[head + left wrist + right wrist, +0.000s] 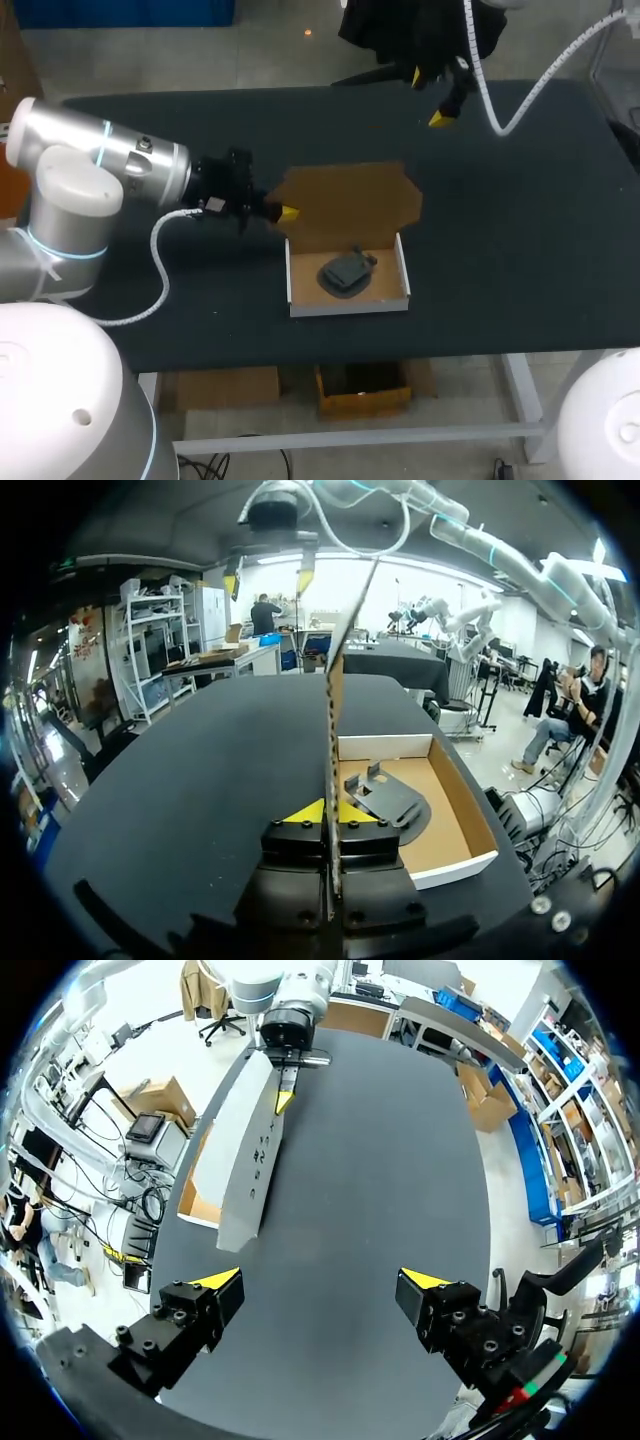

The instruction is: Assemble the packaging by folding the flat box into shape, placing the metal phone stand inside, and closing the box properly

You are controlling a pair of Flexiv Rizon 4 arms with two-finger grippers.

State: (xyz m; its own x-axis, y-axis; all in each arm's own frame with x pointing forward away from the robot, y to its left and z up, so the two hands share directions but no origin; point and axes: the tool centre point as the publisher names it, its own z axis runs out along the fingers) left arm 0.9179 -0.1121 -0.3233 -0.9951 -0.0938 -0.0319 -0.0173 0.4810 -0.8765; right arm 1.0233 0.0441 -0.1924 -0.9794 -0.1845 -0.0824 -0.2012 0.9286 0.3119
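My left gripper (330, 815) is clenched on the lid (350, 195) of the box (345, 305). One yellow tip sits on each face of the cardboard, at the lid's left edge just above the hinge line. In my left wrist view the lid runs straight out from between the fingers, seen edge-on as a thin brown line standing up from the surface (520, 230). From the head view the same lid shows its brown inner face. It rises from the box's far wall and is not closed over the tray (its corners are cut at an angle).

Just to the right of that gripper lies the box itself, a shallow tray with white outer walls and a brown floor, folded into shape and open at the top. The metal phone stand (347, 272) lies inside it on the floor, dark grey, roughly in the middle and a little toward the box's left wall. It is folded low, with a small tab sticking up on the side nearer the lid.

My right gripper (322, 1282) is released, its fingers spread wide with nothing between them. It hangs above the surface well beyond the box, past the lid's far side and toward the right. From its wrist view it looks back across bare dark surface at the pale outer face of the lid, with my left gripper at that lid's far end.
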